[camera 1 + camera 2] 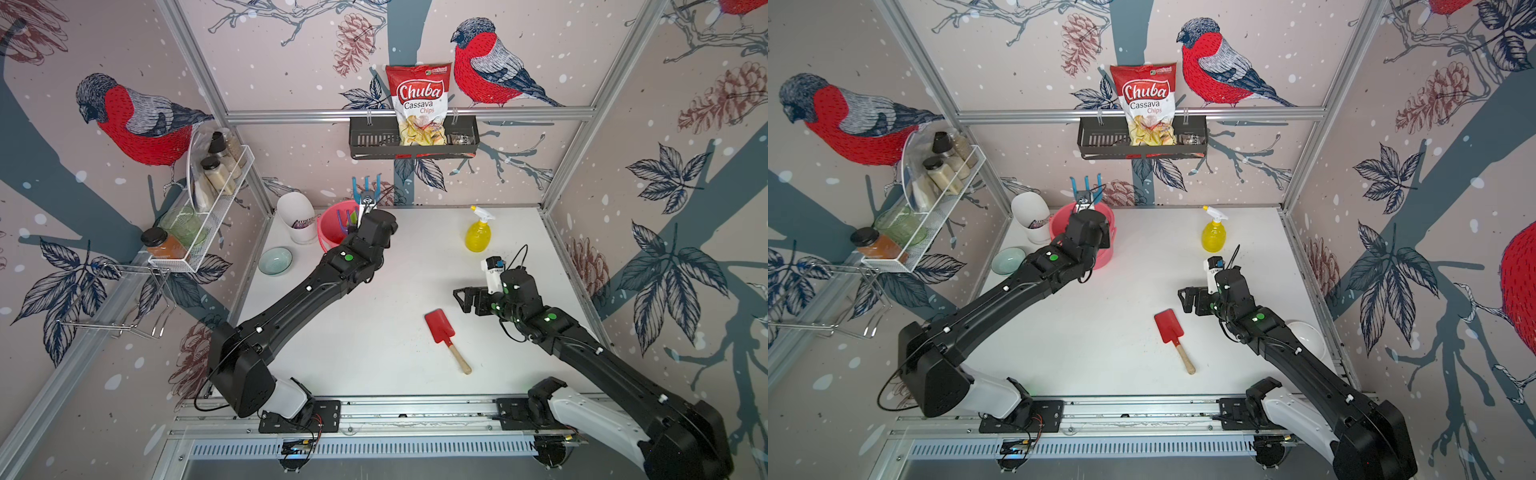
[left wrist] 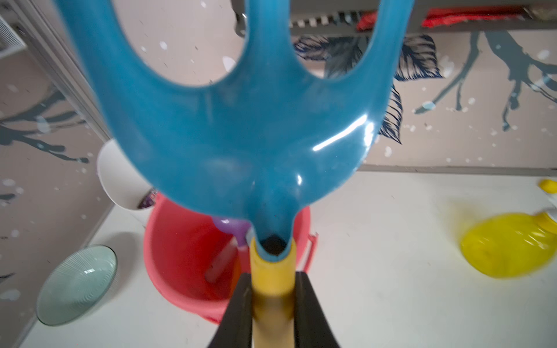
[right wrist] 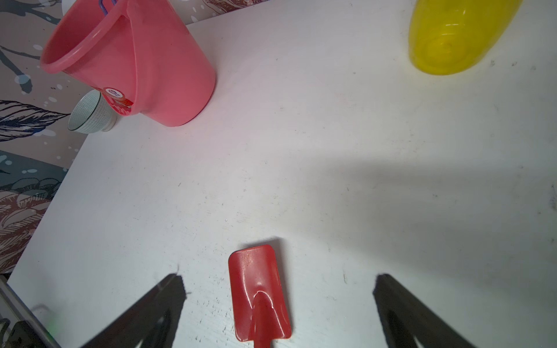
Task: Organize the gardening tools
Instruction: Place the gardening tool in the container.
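L claw [image 2: 272,275] is clamped on the yellow handle of the blue-yellow fork [image 2: 241,144], tines up, handle pointing down. Pink bucket [image 2: 180,256] sits right below it. Purple-pink fork [image 2: 232,227] lies inside, just under the held fork. R claw [image 3: 278,280] is spread wide and empty. Red shovel [image 3: 256,286] lies flat on the bench [image 1: 374,291] below it, blade well below the fingers, apparently not touching. Yellow spray bottle [image 1: 478,235] stands upright well beyond R claw.

Step, I'd say: putting the fork in the bucket. Shovel + bottle not yet done.

Risks:
- Fork is top-heavy w/ tines up. Released too high or off-centre, it prob hits the rim or the purple-pink fork and tips out onto the bench.
- Bucket looks light, so a nudge from handle or arm could shove or topple it.
- Handle's lower end is hidden in every view, so clearance is a guess.
- R claw is still well above the shovel, not around it. Closing there means gripping only air.
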Tool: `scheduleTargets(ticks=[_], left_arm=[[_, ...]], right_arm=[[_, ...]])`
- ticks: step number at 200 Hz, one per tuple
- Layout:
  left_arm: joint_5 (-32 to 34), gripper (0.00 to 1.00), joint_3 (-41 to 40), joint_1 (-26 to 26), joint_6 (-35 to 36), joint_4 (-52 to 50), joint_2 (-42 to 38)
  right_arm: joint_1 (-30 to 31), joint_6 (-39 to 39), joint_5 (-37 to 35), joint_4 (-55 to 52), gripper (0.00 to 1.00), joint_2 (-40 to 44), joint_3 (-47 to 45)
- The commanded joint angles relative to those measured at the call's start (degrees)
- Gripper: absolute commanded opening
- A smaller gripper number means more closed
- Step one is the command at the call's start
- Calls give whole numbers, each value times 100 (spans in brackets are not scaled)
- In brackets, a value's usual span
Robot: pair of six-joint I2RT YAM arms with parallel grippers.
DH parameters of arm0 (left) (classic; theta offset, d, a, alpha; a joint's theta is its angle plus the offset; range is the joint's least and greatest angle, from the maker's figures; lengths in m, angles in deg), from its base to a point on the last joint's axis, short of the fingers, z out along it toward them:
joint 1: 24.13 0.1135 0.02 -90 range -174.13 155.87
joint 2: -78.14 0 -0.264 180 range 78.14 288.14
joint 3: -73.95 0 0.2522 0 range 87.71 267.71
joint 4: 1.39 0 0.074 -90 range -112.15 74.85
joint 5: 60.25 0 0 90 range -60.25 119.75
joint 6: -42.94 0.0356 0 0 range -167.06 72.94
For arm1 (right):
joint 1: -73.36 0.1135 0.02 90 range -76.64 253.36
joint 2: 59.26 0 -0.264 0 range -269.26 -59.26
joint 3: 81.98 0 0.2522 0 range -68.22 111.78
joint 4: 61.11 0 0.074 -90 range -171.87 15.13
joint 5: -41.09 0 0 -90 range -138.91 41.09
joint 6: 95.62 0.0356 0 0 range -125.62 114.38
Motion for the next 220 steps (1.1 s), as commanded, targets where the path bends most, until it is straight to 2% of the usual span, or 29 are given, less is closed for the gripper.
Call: scheduleTargets(ticks=[1, 17, 48, 67, 104, 163, 196, 220], left_arm=[[-725, 0, -481, 538, 1162, 2000, -151], [-1152, 0, -727, 836, 1391, 2585, -51], [-1572, 0, -1083, 1186, 1541, 3329, 285], [-1628, 0, -1264, 1326, 1696, 3662, 547], [-1792, 0, -1756, 1557, 1555, 4349, 809], [-1889, 0, -2088, 1664, 1199, 4522, 1061], [-1819, 38, -2267, 1659, 1112, 4610, 1049], [-1801, 58, -2357, 1659, 1038, 4650, 965]], right_arm=[[26, 127, 40, 192, 100, 41, -15], [43, 146, 45, 205, 100, 59, -26], [62, 138, 40, 176, 100, 68, 10], [69, 132, 30, 140, 100, 91, 37], [79, 127, 11, 109, 100, 163, 29], [234, 212, 20, 135, 100, 26, 12], [391, 295, -13, 155, 100, -56, -15], [587, 384, -89, 92, 100, -168, -7]])
